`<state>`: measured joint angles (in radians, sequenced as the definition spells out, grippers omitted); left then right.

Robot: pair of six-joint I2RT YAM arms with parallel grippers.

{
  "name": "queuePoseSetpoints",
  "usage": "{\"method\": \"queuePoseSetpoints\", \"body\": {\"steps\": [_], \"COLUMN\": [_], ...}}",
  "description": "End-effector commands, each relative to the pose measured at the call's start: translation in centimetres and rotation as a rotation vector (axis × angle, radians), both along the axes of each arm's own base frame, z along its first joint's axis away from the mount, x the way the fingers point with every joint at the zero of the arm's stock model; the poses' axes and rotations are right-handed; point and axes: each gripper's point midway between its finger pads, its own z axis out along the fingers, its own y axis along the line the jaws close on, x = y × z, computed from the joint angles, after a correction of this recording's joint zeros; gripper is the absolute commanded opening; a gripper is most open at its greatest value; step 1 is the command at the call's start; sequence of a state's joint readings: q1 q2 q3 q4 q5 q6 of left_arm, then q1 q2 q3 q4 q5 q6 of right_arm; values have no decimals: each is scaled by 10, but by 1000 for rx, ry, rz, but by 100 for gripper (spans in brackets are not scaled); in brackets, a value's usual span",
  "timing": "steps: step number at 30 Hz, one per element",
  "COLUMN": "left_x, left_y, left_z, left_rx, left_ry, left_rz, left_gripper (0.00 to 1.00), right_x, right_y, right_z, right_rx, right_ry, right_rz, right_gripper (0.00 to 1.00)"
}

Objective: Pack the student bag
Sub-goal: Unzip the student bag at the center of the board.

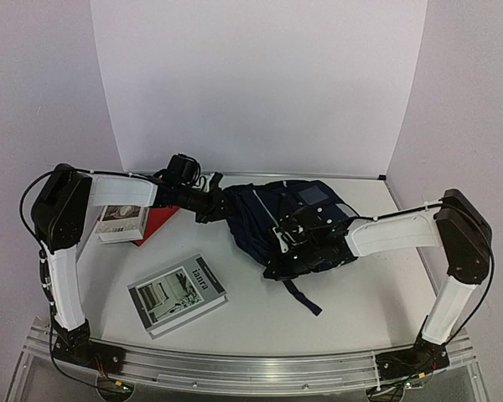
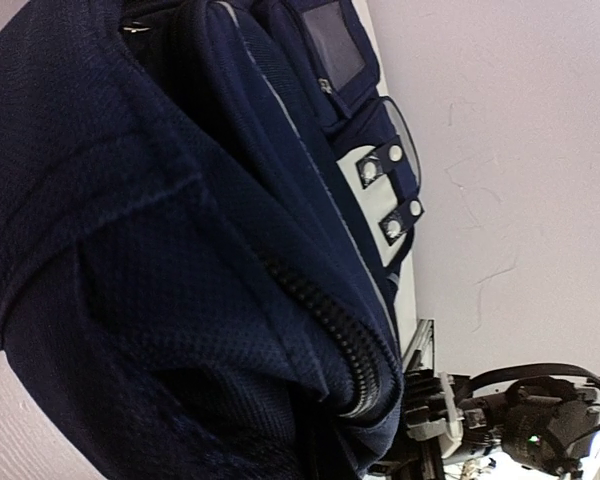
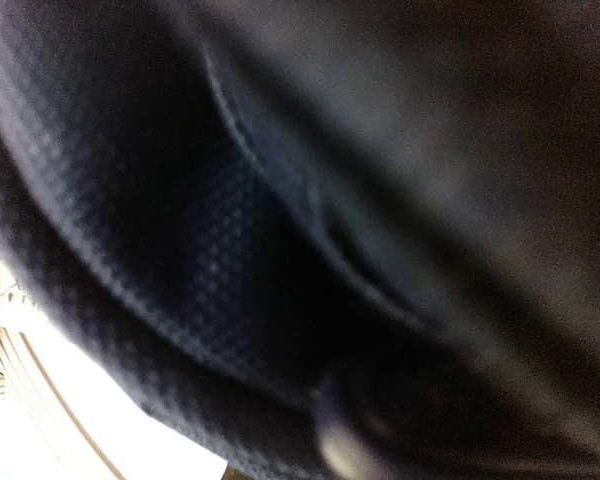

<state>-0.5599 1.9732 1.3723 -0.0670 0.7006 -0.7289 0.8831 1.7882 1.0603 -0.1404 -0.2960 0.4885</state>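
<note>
**Both grippers closed on bag fabric, books unpacked at left**

The student bag [image 1: 306, 209] lies at the back centre of the tabletop [image 1: 360, 293]. Its long axis runs roughly left to right, and a dark strap [image 1: 306, 297] trails toward the near edge.

- **Left gripper:** The left gripper [image 1: 216, 207] meets the bag's left end, so the bag lies directly to its right.
- **Right gripper:** The right gripper [image 1: 292, 243] sits on the bag's near middle, with fabric bunched around it.
- **Nearest arm:** Both arms are in contact with the bag, so neither is clearly nearer.
- **Books:** The grey book [image 1: 178, 293] lies well apart from the bag at near left. A second book [image 1: 121, 222] sits on a red one [image 1: 158, 224] beside the left arm. All three are on the left arm's side.

**Grippers**
- **Left:** The jaws are closed narrow. The fingers are hidden in its wrist view, which is filled with navy mesh and an open zipper [image 2: 330, 325]. It looks to be pinching the bag's edge.
- **Right:** The jaws are closed tight. Its wrist view shows only blurred dark fabric pressed close, so it is likely gripping cloth too.

**Judgement:** The two pinch points lie along the bag's long axis, so the next move probably depends on spreading the zipper mouth. No book is in the bag yet.
</note>
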Motion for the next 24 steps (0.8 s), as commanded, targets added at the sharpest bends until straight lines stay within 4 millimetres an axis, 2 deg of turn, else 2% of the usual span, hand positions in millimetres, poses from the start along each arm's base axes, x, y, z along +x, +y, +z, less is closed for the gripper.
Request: {"method": "queuePoseSetpoints", "body": {"steps": [1, 3, 7, 9, 11, 15, 19, 24], "left_x": [-9, -9, -10, -13, -17, -21, -19, -15], "left_y": [8, 19, 52, 67, 74, 73, 63, 44], "left_z": [-36, -39, -31, -28, -27, -39, -50, -44], "left_rx": [207, 267, 387, 428, 443, 450, 414, 293], "left_ry": [-86, -104, -166, -187, -193, -147, -106, -103], "left_rz": [10, 26, 125, 168, 185, 170, 160, 148], "left_gripper": [17, 33, 55, 62, 66, 66, 65, 72], "right_x": [10, 14, 19, 18, 17, 17, 17, 16], "right_y": [50, 48, 41, 38, 36, 35, 34, 30], "right_z": [93, 90, 83, 77, 72, 69, 70, 70], "right_rx": [275, 267, 247, 231, 217, 206, 206, 196], "right_ry": [-115, -109, -100, -85, -72, -68, -69, -76], "right_rz": [29, -13, -76, -91, -96, -98, -99, -106], "right_gripper": [0, 0, 0, 0, 0, 0, 0, 0]}}
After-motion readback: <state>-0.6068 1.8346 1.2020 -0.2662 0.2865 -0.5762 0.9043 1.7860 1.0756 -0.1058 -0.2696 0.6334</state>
